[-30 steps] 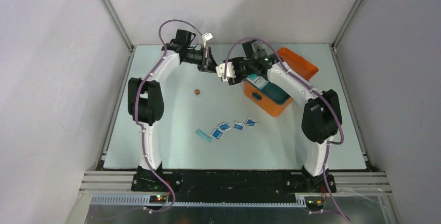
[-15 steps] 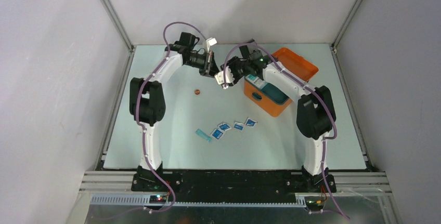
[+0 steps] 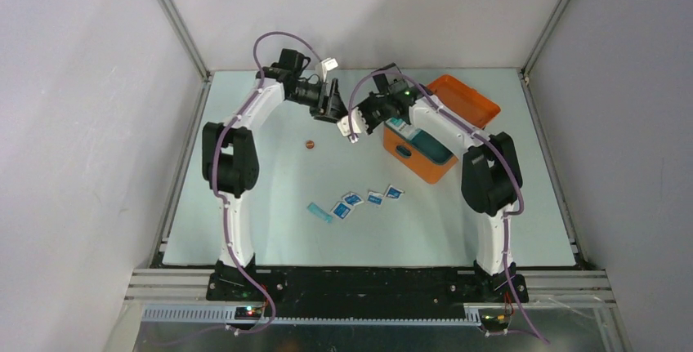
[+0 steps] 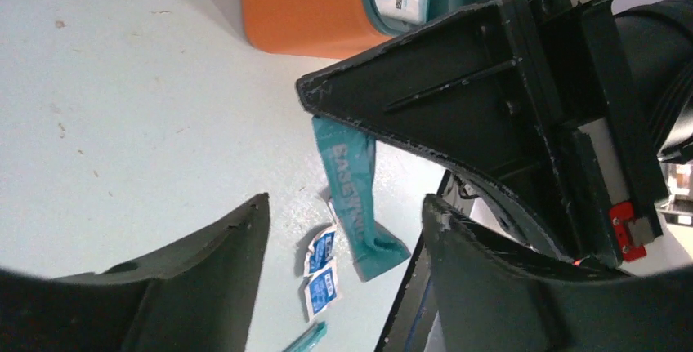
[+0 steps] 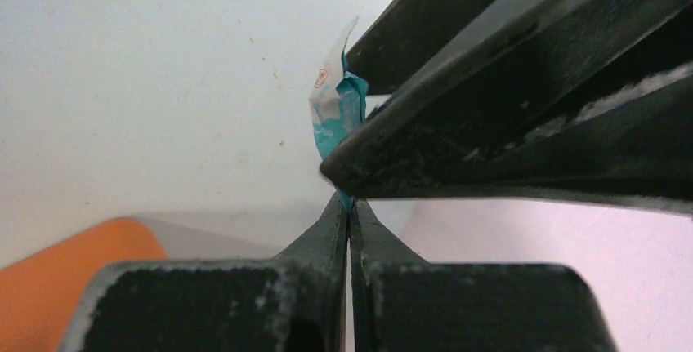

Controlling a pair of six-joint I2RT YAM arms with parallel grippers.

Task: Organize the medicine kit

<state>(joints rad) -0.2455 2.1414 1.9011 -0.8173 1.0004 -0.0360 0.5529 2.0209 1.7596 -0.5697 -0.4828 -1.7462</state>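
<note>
Teal packet [image 4: 353,197], top behind right gripper [image 4: 317,99]

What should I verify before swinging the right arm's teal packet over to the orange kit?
1. Right claw shut on teal packet: ok.
2. Left claw open: ok.
3. Left claw clear of the packet: not ok, its fingers flank it.
4. Medicine kit lid open: ok.
5. Free compartment in tray: cannot tell; a box fills one end.
</note>
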